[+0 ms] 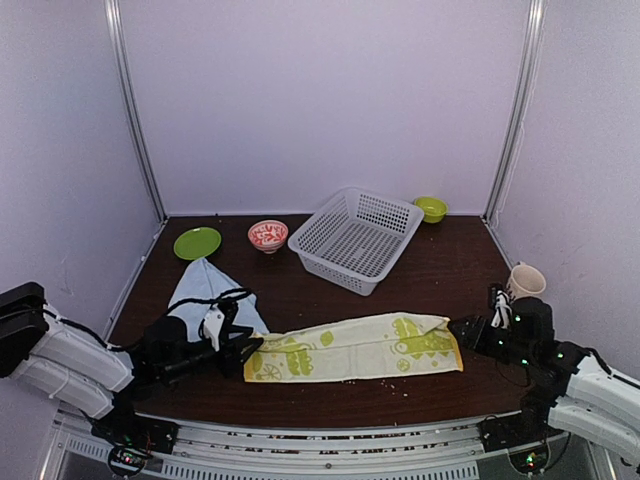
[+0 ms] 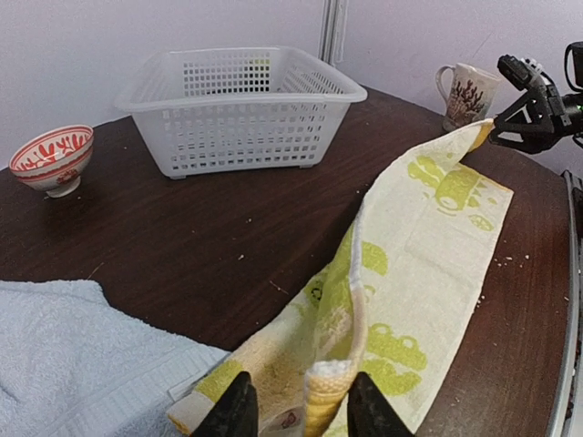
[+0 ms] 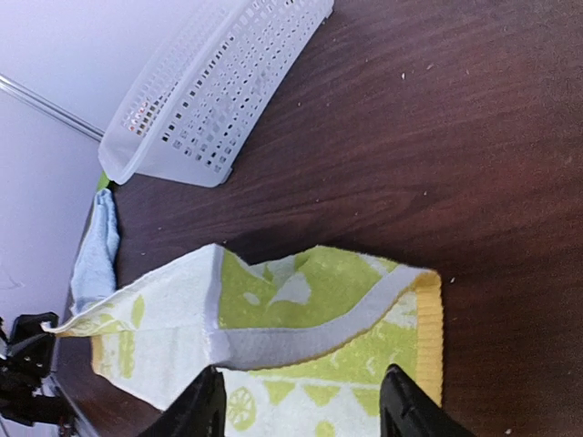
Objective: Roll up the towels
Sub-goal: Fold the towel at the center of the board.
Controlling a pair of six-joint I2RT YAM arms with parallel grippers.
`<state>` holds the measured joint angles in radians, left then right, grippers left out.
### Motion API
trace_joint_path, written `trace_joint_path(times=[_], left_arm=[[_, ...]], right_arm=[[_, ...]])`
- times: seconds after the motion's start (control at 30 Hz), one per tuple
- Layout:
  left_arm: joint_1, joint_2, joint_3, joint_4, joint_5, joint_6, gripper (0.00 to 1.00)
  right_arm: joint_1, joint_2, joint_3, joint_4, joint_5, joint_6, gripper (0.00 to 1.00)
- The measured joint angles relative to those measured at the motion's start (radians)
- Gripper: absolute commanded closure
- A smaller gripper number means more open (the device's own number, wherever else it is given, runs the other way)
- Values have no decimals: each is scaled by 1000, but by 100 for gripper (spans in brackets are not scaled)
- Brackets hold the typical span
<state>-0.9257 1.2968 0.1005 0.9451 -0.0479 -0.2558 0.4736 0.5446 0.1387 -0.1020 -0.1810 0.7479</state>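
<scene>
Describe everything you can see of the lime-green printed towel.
The lime-green towel is soft terry cloth, pale yellow-green with brighter green leaf and cartoon prints and a yellow ribbed hem at each end. It lies stretched along the near part of the dark table, folded over along its length, not rolled. Its left end, by the pale blue towel, sits between the fingers of the left gripper; the open right gripper straddles its right end.
</scene>
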Motion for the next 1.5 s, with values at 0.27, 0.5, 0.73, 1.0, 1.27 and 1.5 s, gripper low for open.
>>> trace_joint_path(times=[0.27,0.5,0.73,1.0,1.27,1.5], left_arm=[[-40,-221,-17,-185,-51,-5,57],[-64,-439,-23,-375,-142,-30,54],[-64,-556,122,-750,-256,-270,44],[-64,-402,322,-1114,-183,-800,50],[-64,-340,341,-1242,-53,-1114,49],[-64,-306,362,-1203,23,-1235,47]], right_arm=[[10,-145,47,-178,-5,-19,36],[10,-84,80,-195,3,-19,39],[14,66,102,-164,-11,38,42],[18,93,98,-127,-13,130,42],[23,97,98,-127,-2,154,42],[26,100,98,-124,0,160,42]])
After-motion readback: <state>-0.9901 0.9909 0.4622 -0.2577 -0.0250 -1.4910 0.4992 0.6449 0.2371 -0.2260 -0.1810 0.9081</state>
